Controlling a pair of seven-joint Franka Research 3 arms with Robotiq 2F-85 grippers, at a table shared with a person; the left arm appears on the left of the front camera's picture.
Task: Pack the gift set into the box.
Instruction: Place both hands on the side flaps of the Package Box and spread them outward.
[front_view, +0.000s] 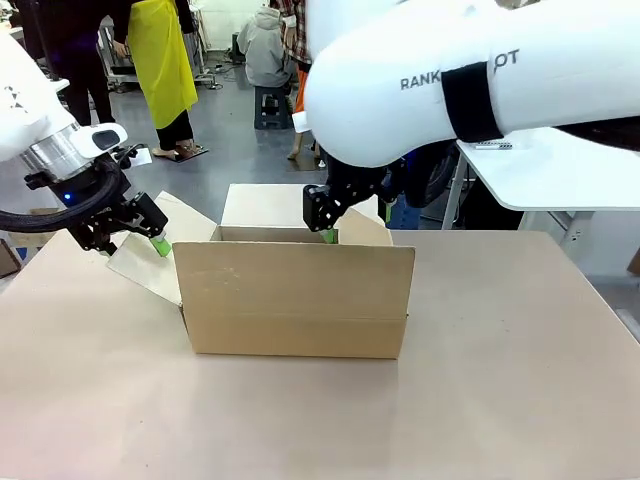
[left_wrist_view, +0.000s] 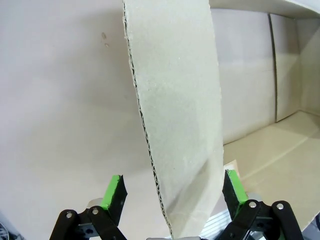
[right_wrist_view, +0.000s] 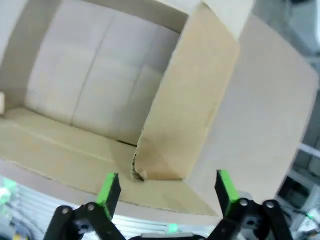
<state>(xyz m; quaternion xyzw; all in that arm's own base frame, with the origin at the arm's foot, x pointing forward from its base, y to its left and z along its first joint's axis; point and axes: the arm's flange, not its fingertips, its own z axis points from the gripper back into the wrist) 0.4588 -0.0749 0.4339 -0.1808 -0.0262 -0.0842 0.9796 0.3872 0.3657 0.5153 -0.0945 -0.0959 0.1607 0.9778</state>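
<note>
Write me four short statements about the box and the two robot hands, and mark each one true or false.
1. The box stands upright on the table with its top open. True.
2. The left hand is clamped shut on a flap. False: its fingers are spread, with the left flap standing between them.
3. The right hand is open. True.
4. The right hand hangs over the table's near edge. False: it is at the box's far side, with the right flap between its spread fingers.
</note>
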